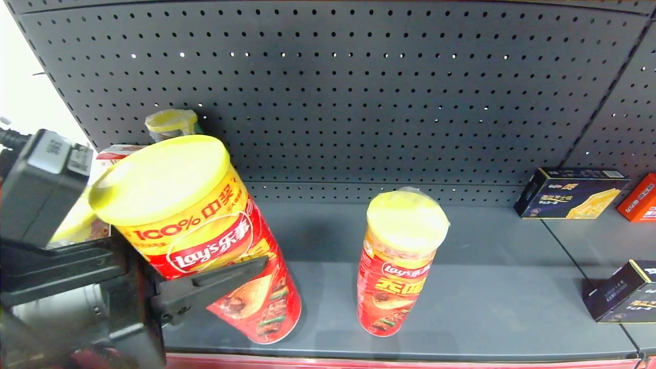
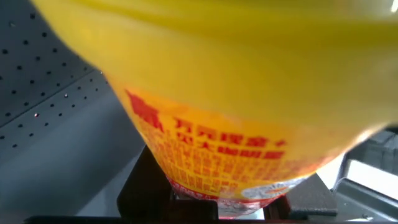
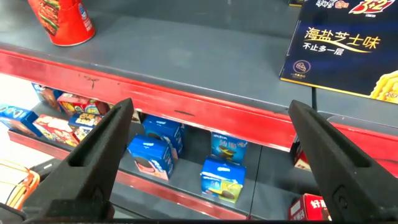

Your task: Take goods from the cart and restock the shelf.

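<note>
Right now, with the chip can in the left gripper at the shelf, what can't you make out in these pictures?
- held chip can: whether its base rests on the shelf is unclear; the left wrist view is too close and the head view's angle does not settle it.
- left gripper: far finger hidden behind the can, head view.
- yellow-lidded item: body hidden by the held can.
- orange box: cut off by the head view's edge.

At your far right a dark blue box (image 1: 571, 193) lies near the pegboard (image 1: 328, 92), an orange box (image 1: 638, 200) just beside it — lower down, you'll see small blue cartons (image 3: 152, 155) standing close together.
</note>
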Available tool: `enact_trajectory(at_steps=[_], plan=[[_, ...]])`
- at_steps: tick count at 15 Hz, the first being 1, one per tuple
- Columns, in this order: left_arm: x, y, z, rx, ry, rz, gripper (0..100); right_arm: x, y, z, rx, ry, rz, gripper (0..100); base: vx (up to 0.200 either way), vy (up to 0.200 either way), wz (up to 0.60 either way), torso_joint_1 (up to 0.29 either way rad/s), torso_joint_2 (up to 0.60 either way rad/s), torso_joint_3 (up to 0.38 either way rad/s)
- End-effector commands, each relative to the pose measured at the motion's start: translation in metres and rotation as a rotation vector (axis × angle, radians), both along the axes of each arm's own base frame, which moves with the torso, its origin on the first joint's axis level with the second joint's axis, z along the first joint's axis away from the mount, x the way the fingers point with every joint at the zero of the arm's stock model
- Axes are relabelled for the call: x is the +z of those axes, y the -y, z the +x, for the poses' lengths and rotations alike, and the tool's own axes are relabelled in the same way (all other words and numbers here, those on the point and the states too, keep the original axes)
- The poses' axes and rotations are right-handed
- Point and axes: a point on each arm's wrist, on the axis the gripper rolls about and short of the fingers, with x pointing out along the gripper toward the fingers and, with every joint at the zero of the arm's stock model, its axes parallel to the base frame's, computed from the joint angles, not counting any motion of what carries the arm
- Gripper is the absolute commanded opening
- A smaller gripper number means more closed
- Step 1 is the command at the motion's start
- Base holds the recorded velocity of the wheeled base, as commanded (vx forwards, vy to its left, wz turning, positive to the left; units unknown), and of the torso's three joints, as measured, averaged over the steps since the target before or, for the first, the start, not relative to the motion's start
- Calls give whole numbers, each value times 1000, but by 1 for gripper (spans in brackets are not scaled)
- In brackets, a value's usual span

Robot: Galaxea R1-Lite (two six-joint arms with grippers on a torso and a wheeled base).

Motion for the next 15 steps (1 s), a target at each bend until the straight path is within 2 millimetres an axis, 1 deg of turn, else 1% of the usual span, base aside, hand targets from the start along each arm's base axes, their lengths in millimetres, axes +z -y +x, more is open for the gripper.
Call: enact_trajectory(at_steps=[1, 2, 3, 4, 6, 7, 8, 10, 12, 13, 14, 15], plan=[[-1, 7, 23, 23, -7, 39, 0, 0, 0, 0, 1, -2, -1, 100, 0, 0, 0, 0, 0, 0], [4, 10, 31, 31, -1, 40, 0, 0, 0, 0, 1, -2, -1, 100, 0, 0, 0, 0, 0, 0], [6, 14, 43, 44, -3, 47, 0, 0, 0, 0, 1, -2, -1, 100, 0, 0, 0, 0, 0, 0], [12, 18, 54, 55, 5, 42, 0, 0, 0, 0, 1, -2, -1, 100, 0, 0, 0, 0, 0, 0], [22, 31, 76, 23, 23, 27, 0, 0, 0, 0, 1, -2, -1, 100, 0, 0, 0, 0, 0, 0], [24, 34, 81, 18, 26, 25, 0, 0, 0, 0, 1, -2, -1, 100, 0, 0, 0, 0, 0, 0], [32, 40, 93, 15, 34, 20, 0, 0, 0, 0, 1, -2, -1, 100, 0, 0, 0, 0, 0, 0], [37, 49, 108, 13, 4, 39, 0, 0, 0, 0, 1, -2, -1, 100, 0, 0, 0, 0, 0, 0], [38, 54, 121, -28, -7, 37, 0, 0, 0, 0, 1, -2, -1, 100, 0, 0, 0, 0, 0, 0], [39, 54, 121, -34, -4, 35, 0, 0, 0, 0, 1, -2, -1, 100, 0, 0, 0, 0, 0, 0], [32, 57, 133, -53, -8, 49, 0, 0, 0, 0, 1, -2, -1, 100, 0, 0, 0, 0, 0, 0], [29, 55, 143, -44, 25, 80, 0, 0, 0, 0, 1, -2, -1, 100, 0, 0, 0, 0, 0, 0]])
